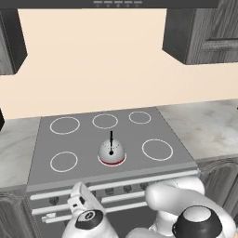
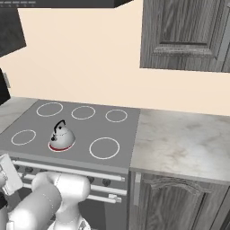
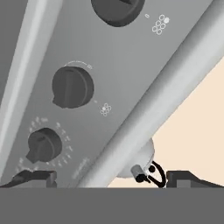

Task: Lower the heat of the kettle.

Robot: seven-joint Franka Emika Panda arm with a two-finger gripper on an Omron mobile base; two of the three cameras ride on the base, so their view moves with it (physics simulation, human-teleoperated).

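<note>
Seemingly spread, the gripper faces knobs whose tiny markings stay unreadable.

- Kettle: small silver-grey dome, thin black handle upright, 1 dark dot on its side.
- Stands upright on the front-centre burner, a red ring glowing at its base.

Kettle on front-centre burner of stove; knobs along front panel below.

A flat grey stove top marked with white-outlined burner rings carries a small silver-grey dome-shaped kettle on its front middle ring, which glows red.
</note>
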